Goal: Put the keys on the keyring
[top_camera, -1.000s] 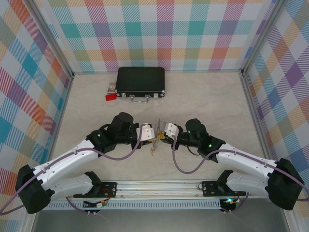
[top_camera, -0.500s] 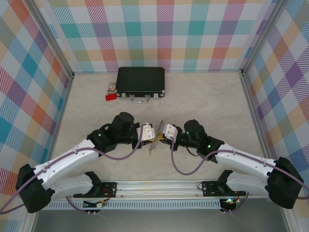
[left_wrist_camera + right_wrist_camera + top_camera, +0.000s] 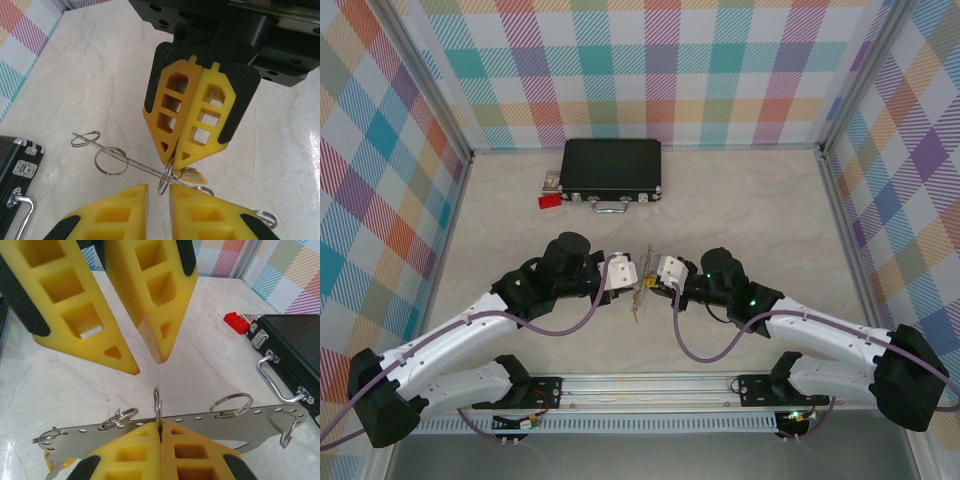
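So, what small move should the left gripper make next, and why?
Probably ease the left gripper slightly forward, so that its open fingers straddle the split ring. The right gripper is shut on that ring and holds it upright at the keyring. In the right wrist view the left gripper hangs just short of the ring, lined up with it, jaws apart.

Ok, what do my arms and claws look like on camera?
The left arm and right arm match: white shells, black joints, a purple cable looped along each. The left claw and right claw have yellow, cut-out wedge fingers with black backing.
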### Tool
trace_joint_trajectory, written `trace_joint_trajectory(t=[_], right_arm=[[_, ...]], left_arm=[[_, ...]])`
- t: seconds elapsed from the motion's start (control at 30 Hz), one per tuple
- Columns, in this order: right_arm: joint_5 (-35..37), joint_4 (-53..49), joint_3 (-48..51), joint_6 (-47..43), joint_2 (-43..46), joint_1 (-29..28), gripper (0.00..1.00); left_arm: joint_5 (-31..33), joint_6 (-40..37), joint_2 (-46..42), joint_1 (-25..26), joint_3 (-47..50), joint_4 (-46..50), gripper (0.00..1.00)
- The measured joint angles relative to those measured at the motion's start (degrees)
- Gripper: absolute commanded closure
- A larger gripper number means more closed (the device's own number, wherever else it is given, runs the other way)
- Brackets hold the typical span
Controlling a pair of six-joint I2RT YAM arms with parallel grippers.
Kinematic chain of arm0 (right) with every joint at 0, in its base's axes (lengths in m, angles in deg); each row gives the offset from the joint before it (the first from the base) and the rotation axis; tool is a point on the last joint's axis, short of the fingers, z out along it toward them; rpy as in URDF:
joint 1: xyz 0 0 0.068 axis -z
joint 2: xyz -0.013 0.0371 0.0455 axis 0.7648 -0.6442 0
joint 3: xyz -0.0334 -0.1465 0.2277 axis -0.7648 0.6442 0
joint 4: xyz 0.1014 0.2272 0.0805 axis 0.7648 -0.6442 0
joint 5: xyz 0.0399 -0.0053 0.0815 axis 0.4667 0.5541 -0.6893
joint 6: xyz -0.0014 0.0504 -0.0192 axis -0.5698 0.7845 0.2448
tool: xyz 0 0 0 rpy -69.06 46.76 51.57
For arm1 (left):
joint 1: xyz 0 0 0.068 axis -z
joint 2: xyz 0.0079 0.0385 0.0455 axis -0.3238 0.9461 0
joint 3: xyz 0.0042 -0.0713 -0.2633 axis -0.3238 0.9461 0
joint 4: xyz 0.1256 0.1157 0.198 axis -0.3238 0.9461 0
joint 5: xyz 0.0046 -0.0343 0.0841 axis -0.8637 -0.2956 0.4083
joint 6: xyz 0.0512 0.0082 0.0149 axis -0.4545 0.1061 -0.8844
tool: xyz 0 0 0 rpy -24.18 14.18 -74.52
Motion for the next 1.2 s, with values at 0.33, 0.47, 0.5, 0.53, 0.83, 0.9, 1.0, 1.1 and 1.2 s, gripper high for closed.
trace_joint_trajectory(t=[0.33, 0.47, 0.5, 0.53, 0.83, 0.9, 1.0, 1.1, 1.2], right_arm=[[-0.9, 0.4, 0.0, 0.0, 0.1, 0.0, 1.00], [-1.1, 0.4, 0.0, 0.0, 0.1, 0.0, 1.00], [-1.2, 0.4, 0.0, 0.0, 0.1, 0.0, 1.00], [-1.3, 0.4, 0.0, 0.0, 0.1, 0.0, 1.00], [-1.7, 0.4, 0.0, 0.0, 0.1, 0.0, 1.00], [-1.8, 0.4, 0.0, 0.0, 0.1, 0.0, 1.00], [-1.7, 0.4, 0.0, 0.0, 0.1, 0.0, 1.00], [-1.5, 0.3, 0.0, 0.0, 0.1, 0.0, 1.00], [-1.2, 0.0, 0.0, 0.0, 0.1, 0.0, 1.00]], left_arm=[[-0.7, 0.0, 2.9, 0.1, 0.0, 0.0, 0.82], [-1.1, 0.0, 3.5, 0.1, -0.1, 0.0, 0.82], [-1.1, 0.0, 3.6, 0.1, -0.1, 0.0, 0.83], [-1.2, 0.0, 3.7, 0.1, -0.2, 0.0, 0.83], [-1.6, 0.0, 3.8, 0.2, -0.8, 0.0, 0.85], [-1.6, 0.0, 3.8, 0.2, -0.9, 0.0, 0.86], [-1.6, 0.1, 3.9, 0.3, -0.9, 0.0, 0.91], [-2.1, -0.1, 4.2, 0.3, -0.9, 0.3, 0.97], [-2.2, -0.2, 4.5, 0.4, -1.0, 0.4, 1.00]])
